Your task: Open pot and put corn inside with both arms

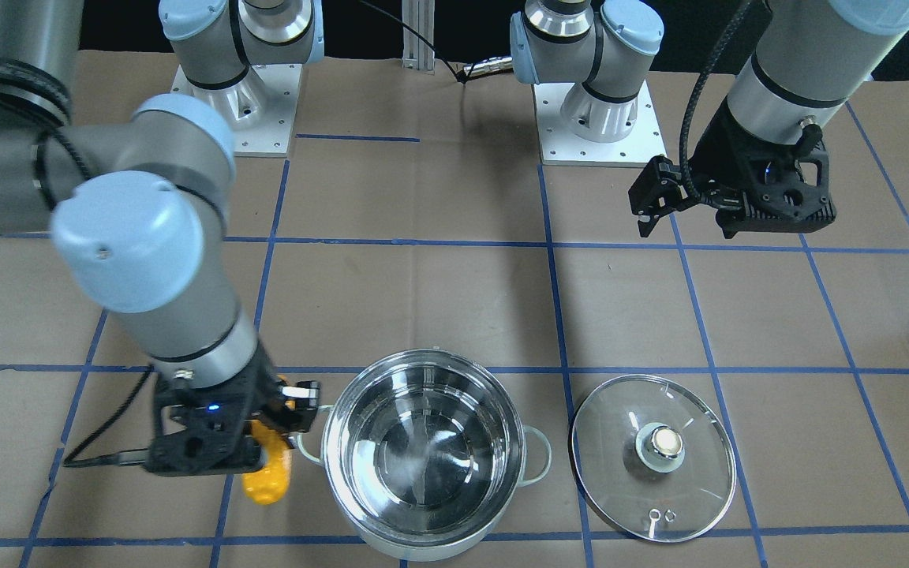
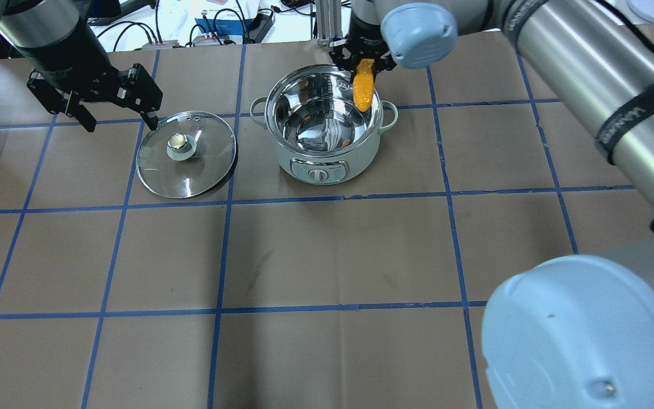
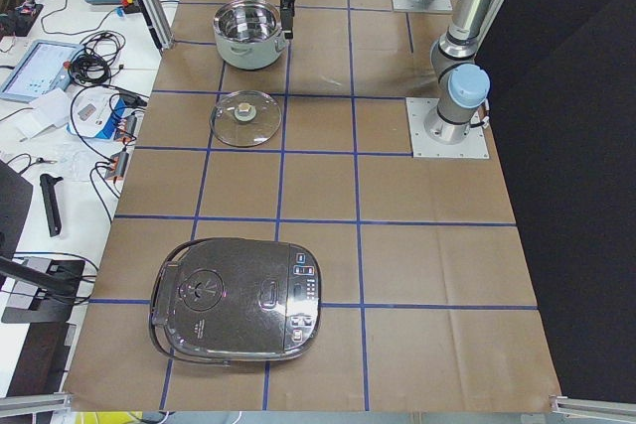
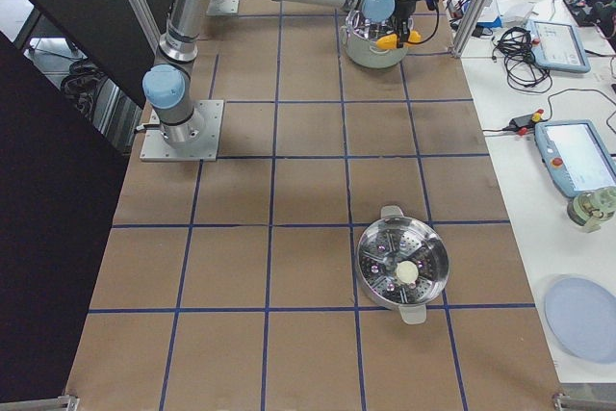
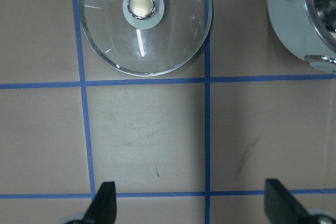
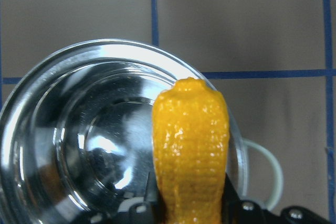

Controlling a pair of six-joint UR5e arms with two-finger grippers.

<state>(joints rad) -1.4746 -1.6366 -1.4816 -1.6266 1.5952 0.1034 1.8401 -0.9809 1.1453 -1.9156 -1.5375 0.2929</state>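
The right end effector [image 1: 269,434] hides the corn's [image 1: 269,477] gripped end.

one corn [image 2: 363,85], one lid [image 2: 202,170], two arms [image 2: 60,40] [image 2: 588,68]

I get: steep front, rear overhead, two distant side views, two close wrists; front and overhead share the round shiny steel pot [image 1: 423,457].

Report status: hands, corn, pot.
Left hand open, empty. Right hand shut on corn at pot rim, not yet in. Lid off beside it; mouth unobstructed.
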